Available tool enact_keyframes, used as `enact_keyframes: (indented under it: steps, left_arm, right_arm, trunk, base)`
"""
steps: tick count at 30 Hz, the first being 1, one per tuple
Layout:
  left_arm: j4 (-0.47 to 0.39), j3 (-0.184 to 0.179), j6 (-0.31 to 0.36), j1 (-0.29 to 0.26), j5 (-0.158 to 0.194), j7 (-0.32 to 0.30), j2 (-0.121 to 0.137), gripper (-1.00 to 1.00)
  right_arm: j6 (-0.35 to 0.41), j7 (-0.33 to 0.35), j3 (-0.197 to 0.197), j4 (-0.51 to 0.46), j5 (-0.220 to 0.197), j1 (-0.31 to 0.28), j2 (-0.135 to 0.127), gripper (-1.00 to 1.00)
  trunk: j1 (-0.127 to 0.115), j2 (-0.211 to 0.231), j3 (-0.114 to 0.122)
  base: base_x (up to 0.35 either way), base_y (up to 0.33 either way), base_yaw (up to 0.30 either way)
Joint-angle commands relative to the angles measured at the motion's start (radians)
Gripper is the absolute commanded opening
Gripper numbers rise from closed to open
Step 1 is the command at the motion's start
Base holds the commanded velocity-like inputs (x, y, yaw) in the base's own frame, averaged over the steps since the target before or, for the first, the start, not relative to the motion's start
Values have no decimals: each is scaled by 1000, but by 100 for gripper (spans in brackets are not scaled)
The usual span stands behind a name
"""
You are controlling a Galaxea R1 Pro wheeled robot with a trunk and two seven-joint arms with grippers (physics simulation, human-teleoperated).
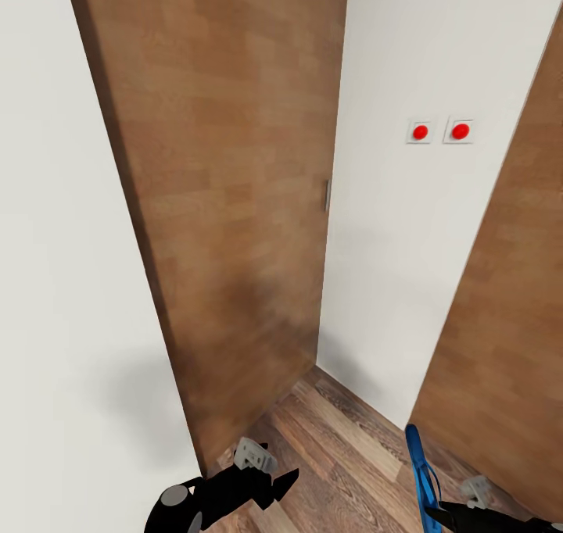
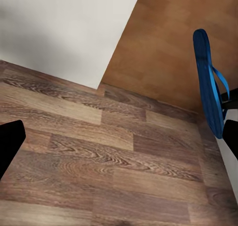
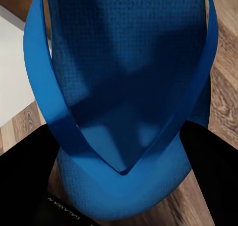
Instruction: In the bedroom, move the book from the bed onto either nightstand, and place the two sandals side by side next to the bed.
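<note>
My right gripper [image 1: 438,509] clamps bright blue narrow sandal [image 1: 421,470], long axis pointing away from me, heel up. Left gripper [image 1: 281,482] empty; spread unclear.

No text could be read: tiny white lettering beside the blue sandal [image 3: 124,87], on a dark surface, was too small to make out.

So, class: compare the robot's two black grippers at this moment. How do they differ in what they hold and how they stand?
The right gripper is clamped on a bright blue sandal, which stands on edge above the brown wood-plank floor; the left gripper holds nothing. In the right wrist view the fingers flank the sandal's sole and straps; in the left wrist view the fingers frame bare floor. Both are black and held low near the floor.
</note>
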Motion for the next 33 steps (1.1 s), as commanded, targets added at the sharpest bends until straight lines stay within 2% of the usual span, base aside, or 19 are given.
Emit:
enact_keyframes:
  steps: [1, 13, 33]
  left_arm:
    - [-1, 1, 9, 0, 6, -2, 0, 100]
    - [-1, 1, 9, 0, 6, -2, 0, 100]
    - [0, 1, 9, 0, 6, -2, 0, 100]
  right_arm:
    - [-5, 1, 9, 1, -7, -1, -1, -100]
    - [-5, 1, 9, 1, -6, -1, -1, -100]
    - [-5, 2, 9, 1, -6, -1, -1, -100]
  trunk:
    - [0, -1, 1]
    - [0, -1, 18]
    - [0, -1, 20]
  base:
    - [0, 0, 0]
    - [0, 0, 0]
    - [0, 0, 0]
